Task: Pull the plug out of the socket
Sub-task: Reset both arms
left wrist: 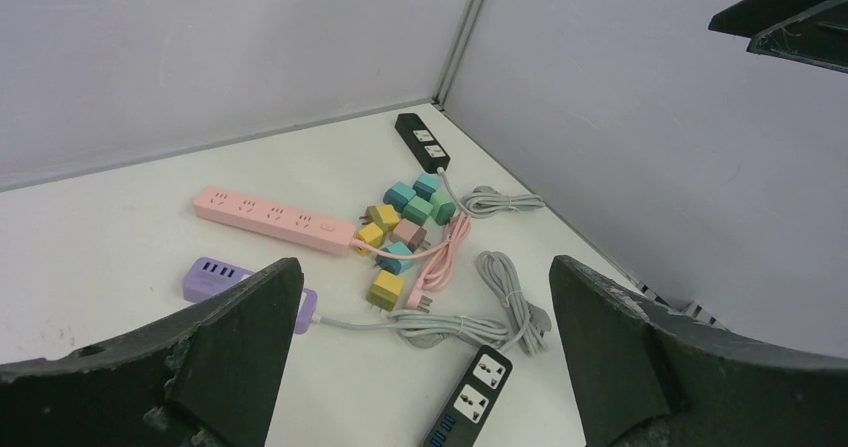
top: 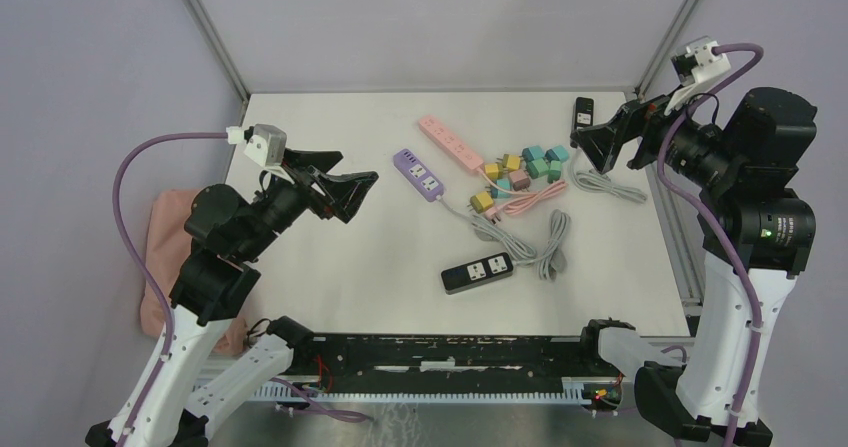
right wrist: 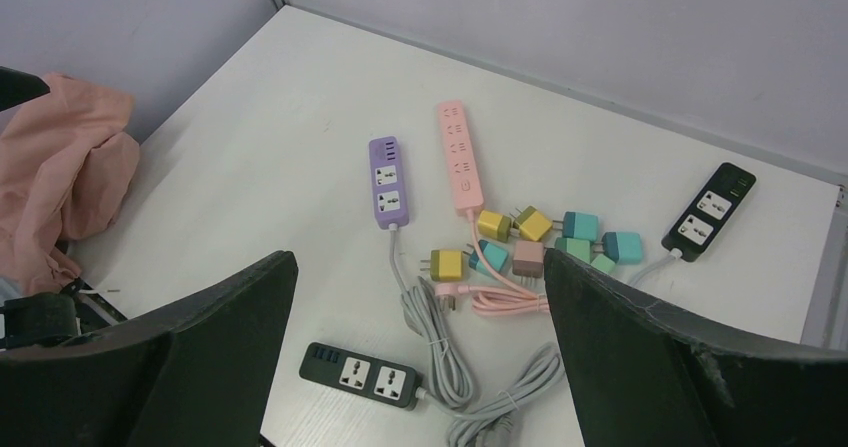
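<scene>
Four power strips lie on the white table [top: 330, 277]: a pink one [top: 456, 145] [right wrist: 459, 157], a purple one [top: 420, 174] [right wrist: 387, 182], a black one near the front [top: 478, 272] [left wrist: 470, 397] and a black one at the far right corner [top: 583, 113]. A heap of coloured plugs [top: 525, 167] [left wrist: 405, 222] [right wrist: 545, 242] lies loose beside the pink strip's end. I see no plug seated in a socket. My left gripper [top: 352, 182] [left wrist: 425, 267] hovers open left of the strips. My right gripper [top: 605, 137] [right wrist: 420, 262] hovers open at the right, above the table.
Coiled grey cables [top: 553, 242] lie between the purple and front black strips, and another coil [top: 605, 182] lies by the far black strip. A coiled pink cable [top: 535, 199] sits beside the plugs. A pink cloth [top: 165, 237] hangs off the table's left edge.
</scene>
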{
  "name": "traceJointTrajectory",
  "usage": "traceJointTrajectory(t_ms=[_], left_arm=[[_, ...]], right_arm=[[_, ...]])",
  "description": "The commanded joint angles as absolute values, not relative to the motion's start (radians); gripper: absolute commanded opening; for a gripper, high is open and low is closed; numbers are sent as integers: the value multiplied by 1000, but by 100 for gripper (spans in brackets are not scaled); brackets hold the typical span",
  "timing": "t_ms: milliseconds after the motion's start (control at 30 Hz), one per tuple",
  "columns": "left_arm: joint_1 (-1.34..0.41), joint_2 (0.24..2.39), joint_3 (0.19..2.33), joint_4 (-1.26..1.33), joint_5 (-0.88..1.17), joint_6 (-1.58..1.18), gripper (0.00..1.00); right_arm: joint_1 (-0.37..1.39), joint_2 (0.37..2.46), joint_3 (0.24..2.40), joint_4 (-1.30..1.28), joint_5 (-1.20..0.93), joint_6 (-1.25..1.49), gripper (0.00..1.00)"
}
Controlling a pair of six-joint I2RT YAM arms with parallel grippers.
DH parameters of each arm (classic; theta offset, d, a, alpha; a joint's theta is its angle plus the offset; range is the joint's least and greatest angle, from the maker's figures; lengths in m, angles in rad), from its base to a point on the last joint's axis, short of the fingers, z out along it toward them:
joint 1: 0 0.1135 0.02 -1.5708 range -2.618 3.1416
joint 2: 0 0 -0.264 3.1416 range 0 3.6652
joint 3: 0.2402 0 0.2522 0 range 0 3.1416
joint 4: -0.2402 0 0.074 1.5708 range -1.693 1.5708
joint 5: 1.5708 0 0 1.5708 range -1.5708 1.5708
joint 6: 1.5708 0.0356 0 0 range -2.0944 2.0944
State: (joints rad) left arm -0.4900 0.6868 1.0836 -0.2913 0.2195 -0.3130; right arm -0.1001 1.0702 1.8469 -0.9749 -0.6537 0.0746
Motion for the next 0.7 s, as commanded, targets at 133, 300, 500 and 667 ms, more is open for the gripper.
traceJointTrajectory(t_ms=[133,300,500,667], left_arm=[[-486,685,1101,-276,239,-295,99],[-485,686,1100,-275,240,-295,99],[-486,690,1099,-272,244,-294,99],[-485,693,1098,-270,245,-295,99]], right_arm=[[-104,1058,1858,-970,-641,64,100],[-104,1059,1859,-969,-640,64,100],[-104,1060,1856,-969,-640,64,100],[-103,1060,1853,-969,-638,64,100]])
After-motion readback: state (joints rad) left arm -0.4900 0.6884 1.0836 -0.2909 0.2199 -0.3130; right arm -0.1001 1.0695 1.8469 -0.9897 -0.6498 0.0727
